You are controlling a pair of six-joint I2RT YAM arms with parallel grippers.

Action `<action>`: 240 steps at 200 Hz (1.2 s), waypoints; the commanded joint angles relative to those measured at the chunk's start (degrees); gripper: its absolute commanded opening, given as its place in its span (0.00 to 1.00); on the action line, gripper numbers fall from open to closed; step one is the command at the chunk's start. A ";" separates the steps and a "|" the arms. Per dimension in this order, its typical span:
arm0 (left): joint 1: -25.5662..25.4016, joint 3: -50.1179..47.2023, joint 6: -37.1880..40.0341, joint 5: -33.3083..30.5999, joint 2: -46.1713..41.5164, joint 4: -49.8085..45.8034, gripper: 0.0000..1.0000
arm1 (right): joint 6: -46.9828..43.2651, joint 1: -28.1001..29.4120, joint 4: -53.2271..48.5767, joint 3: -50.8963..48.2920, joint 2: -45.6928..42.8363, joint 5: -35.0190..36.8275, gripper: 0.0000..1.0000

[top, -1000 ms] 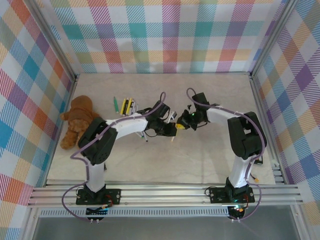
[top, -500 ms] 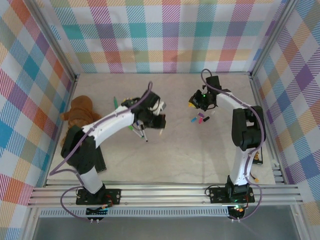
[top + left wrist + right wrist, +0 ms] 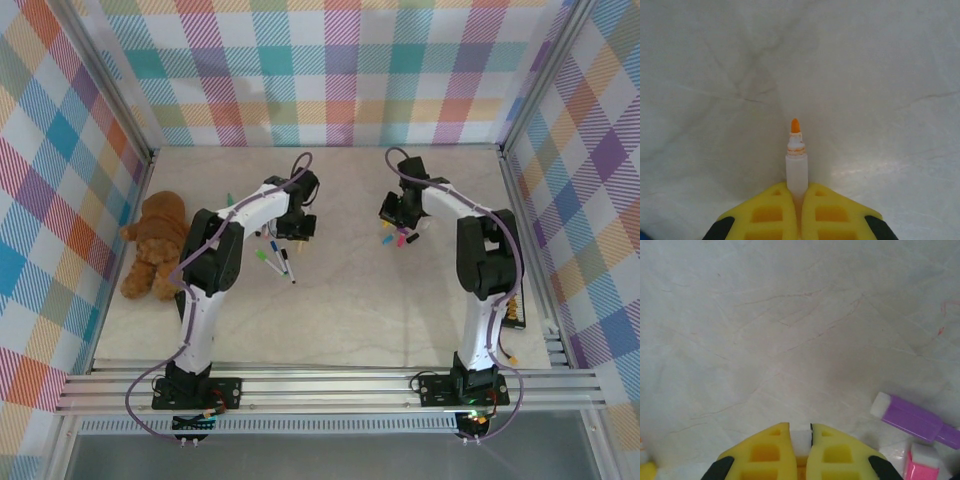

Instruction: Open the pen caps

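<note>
the left gripper is clenching the white barrel of an orange-tipped pen, its yellow fingers pressing in from both sides while the bare orange nib is pointing away from the wrist over the pale, veined worktop. the right gripper is clamping down on a stubby cap, white at its visible end with a little orange showing lower between the jaws. just beside it on the worktop, a purple cap is lying on its side with its white end toward the gripper, and a pink cap is sitting close below that one. from the top view, the left gripper is hanging at the back left of the worktop, just above a small scatter of loose pens, while the right gripper is hovering well apart from it at the back right, directly over a little cluster of loose caps. a brown teddy bear is lying against the left wall.
</note>
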 commanded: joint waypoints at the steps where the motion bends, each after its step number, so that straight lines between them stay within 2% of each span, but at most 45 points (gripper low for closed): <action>1: 1.69 2.66 -0.70 -5.51 -0.53 -2.94 0.00 | -2.87 1.81 -4.75 2.54 1.38 5.69 0.00; 32: 2.41 4.60 -1.02 -9.71 0.89 -4.13 0.00 | -3.16 2.85 -6.32 3.16 1.92 8.94 0.02; 44: 2.78 5.36 -1.28 -10.03 1.46 -4.16 0.00 | -3.22 2.90 -6.56 3.35 2.20 9.49 0.07; 103: 3.40 11.04 -0.89 -13.15 4.52 -5.81 0.15 | -3.57 3.66 -8.38 4.13 2.04 12.36 0.30; 136: 3.49 13.25 -1.04 -14.01 4.65 -6.42 0.25 | -4.08 4.34 -10.46 5.24 1.31 14.06 0.34; 170: 3.41 13.26 -1.87 -14.80 2.26 -6.79 0.25 | -4.55 5.18 -11.77 5.29 -0.48 15.68 0.37; 193: 2.67 9.18 -2.42 -17.09 -3.08 -4.89 0.24 | -4.82 6.13 -12.47 5.09 -2.39 16.35 0.38; 207: 1.90 5.03 -2.99 -18.01 -7.39 -2.91 0.24 | -5.10 6.91 -12.06 4.40 -4.47 14.04 0.38; 240: -0.58 -11.03 -7.17 -17.99 -18.61 3.88 0.26 | -5.24 11.53 -10.82 0.91 -10.37 11.80 0.39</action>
